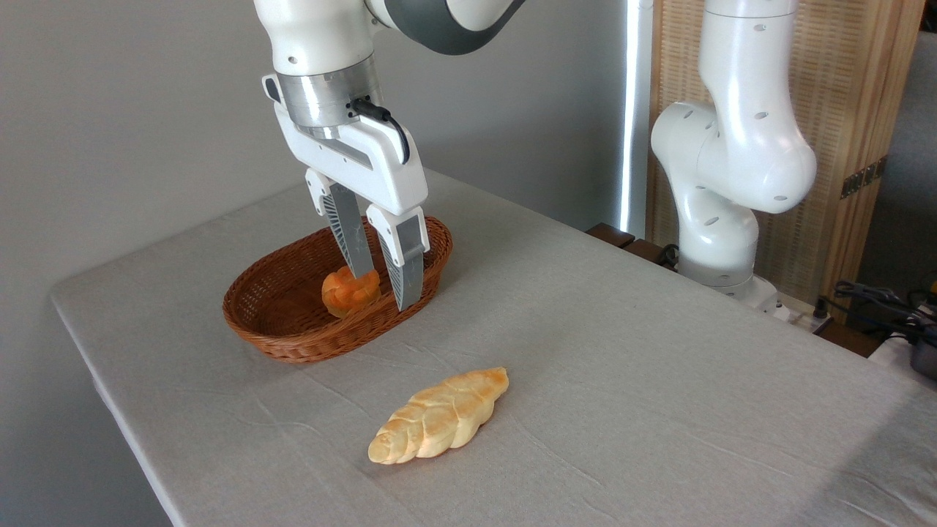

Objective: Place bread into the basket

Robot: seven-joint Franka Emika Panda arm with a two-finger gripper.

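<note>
The long braided bread (439,416) lies on the table in front of the basket, pale golden with a browned top, untouched. The oval reddish-brown wicker basket (274,322) sits behind it to the left. My gripper (386,291) hangs over the basket's right half, open, its fingers (403,267) pointing down above the rim. A small round orange bun (350,290) rests in the basket just left of the fingertips, with nothing held between the fingers.
The grey cloth-covered table (622,351) has its left edge close to the basket. The arm's white base (721,219) stands at the back right, with cables (878,300) beyond it.
</note>
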